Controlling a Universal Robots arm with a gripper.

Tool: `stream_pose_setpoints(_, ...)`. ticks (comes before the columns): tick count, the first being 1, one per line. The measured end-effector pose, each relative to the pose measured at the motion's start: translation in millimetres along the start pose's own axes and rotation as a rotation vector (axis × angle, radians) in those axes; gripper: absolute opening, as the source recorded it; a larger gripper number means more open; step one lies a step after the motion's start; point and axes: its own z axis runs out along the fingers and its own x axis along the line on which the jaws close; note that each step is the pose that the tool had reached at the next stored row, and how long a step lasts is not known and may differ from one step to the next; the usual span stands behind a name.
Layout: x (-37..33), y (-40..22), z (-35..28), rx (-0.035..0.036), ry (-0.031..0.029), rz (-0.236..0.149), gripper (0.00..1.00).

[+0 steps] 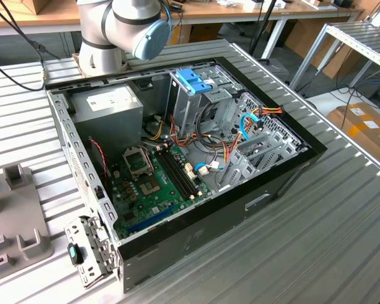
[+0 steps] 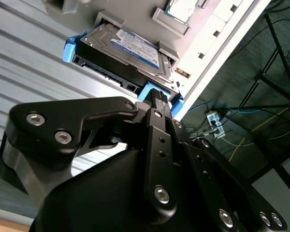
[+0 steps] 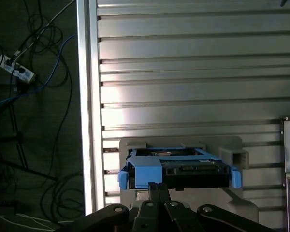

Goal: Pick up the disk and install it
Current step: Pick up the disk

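Ribbed aluminium bench [image 3: 183, 72] is carrying a grey moulded cradle [image 3: 229, 145]. Flat rectangular disk [image 2: 130, 46], blue-railed, is lying in it. Black gripper [image 3: 158, 186] is hovering just beside, jaws pressed together.

Grey arm [image 1: 114, 25] with blue-capped joint, black claw [image 2: 158, 96] seen from behind in the second wrist view
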Motion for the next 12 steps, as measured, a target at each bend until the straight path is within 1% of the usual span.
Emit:
stream_pose_setpoints(5,0.0,0.0,0.0,0.0001,-0.0002,-0.011,0.11)
stream_pose_setpoints(12,0.0,0.0,0.0,0.0023,-0.0006,-0.031,0.11)
